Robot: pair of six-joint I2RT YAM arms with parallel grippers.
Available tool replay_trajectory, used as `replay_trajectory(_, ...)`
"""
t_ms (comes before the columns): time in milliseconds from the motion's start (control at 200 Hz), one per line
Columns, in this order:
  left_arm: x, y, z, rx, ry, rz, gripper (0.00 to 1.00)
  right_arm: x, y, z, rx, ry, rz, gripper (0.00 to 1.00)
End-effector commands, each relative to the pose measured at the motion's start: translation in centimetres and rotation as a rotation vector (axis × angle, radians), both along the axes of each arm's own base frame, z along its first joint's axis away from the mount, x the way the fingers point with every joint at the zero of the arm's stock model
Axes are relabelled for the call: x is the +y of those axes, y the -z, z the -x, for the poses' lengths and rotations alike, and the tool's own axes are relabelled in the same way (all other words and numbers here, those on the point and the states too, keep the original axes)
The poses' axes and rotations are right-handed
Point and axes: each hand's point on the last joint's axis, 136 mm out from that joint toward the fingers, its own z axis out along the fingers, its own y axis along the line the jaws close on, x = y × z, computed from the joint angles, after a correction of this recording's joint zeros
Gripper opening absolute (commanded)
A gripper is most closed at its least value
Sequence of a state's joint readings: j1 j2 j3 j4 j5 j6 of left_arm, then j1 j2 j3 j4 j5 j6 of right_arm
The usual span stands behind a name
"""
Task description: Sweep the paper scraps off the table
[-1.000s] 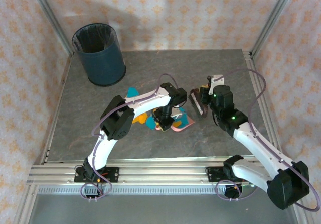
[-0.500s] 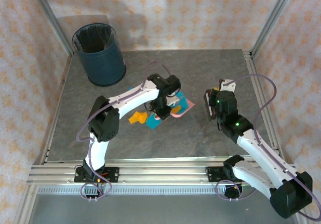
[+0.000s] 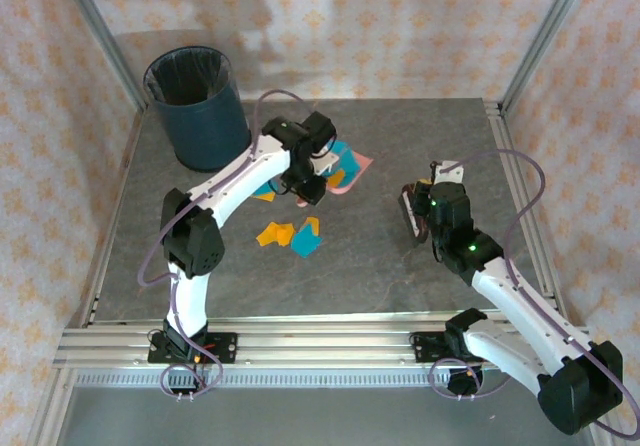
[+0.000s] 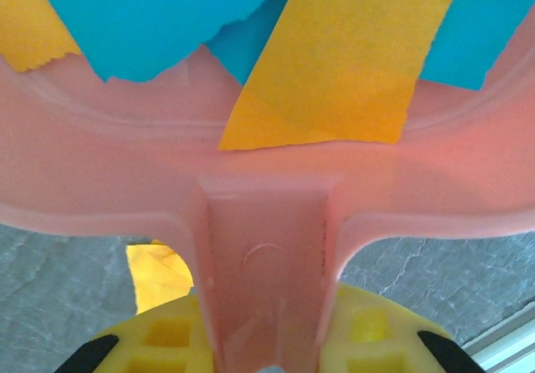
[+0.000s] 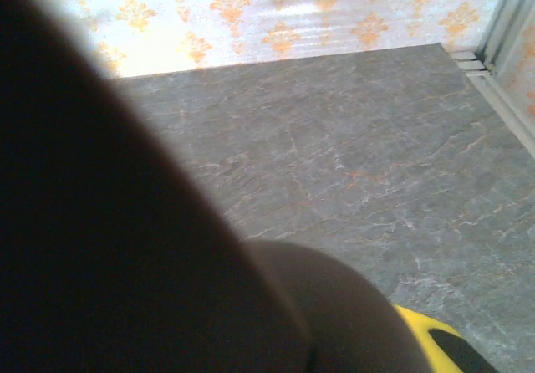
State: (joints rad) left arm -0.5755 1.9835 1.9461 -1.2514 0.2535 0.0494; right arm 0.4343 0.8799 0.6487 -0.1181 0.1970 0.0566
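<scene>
In the top view we are stretching our left arm toward the upper middle of the frame. Our left gripper (image 3: 306, 184) is clamping the handle of the pink dustpan (image 3: 358, 163), with its fingers set narrow around it. In the left wrist view the yellow fingers (image 4: 167, 337) are pressing on both sides of that handle at the bottom centre, and the pan is spreading across the frame above them. Some of the paper scraps (image 4: 334, 63), teal and orange, are lying on the pan. A few more are lying on the table (image 3: 200, 266) just below and left of the gripper, near the middle of the top view. One orange piece is showing under the pan's edge at the lower left of the wrist view. The pan is held clear of the table. The dark blue bin (image 3: 197, 111) is standing in the upper left corner, well apart from the loose scraps. At centre right, our right gripper (image 3: 420, 212) is gripping a dark tool (image 3: 407, 206), its fingers closed tight on it. In the right wrist view that tool is darkening the left half of the frame.
</scene>
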Motion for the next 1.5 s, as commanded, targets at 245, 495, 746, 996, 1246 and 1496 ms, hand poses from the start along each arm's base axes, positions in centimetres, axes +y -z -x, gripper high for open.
replay_trajectory(245, 5.0, -7.7, -3.0, -0.143, -0.163, 0.063, 0.0, 1.4, -0.9, -0.2, -0.003, -0.068, -0.028, 0.0)
replay_trajectory(495, 8.1, -10.6, -5.4, -0.21, -0.286, 0.125, 0.0, 1.5, -0.7, -0.1, 0.004, -0.072, -0.037, 0.0)
replay_trajectory(746, 10.6, -13.5, -7.7, -0.278, -0.4, 0.212, 0.0, 1.7, -0.5, 0.0, 0.012, -0.078, -0.048, 0.0)
replay_trajectory(996, 13.3, -15.5, -10.0, -0.333, -0.542, 0.301, 0.0, 1.8, -0.2, 0.0, 0.024, -0.081, -0.049, 0.0)
replay_trajectory(1246, 15.2, -17.2, -11.8, -0.369, -0.664, 0.415, 0.0, 1.8, -0.1, 0.0, 0.03, -0.081, -0.055, 0.0)
replay_trajectory(1496, 16.7, -17.9, -13.6, -0.384, -0.791, 0.529, 0.0, 2.0, 0.0, 0.0, 0.034, -0.085, -0.064, 0.0)
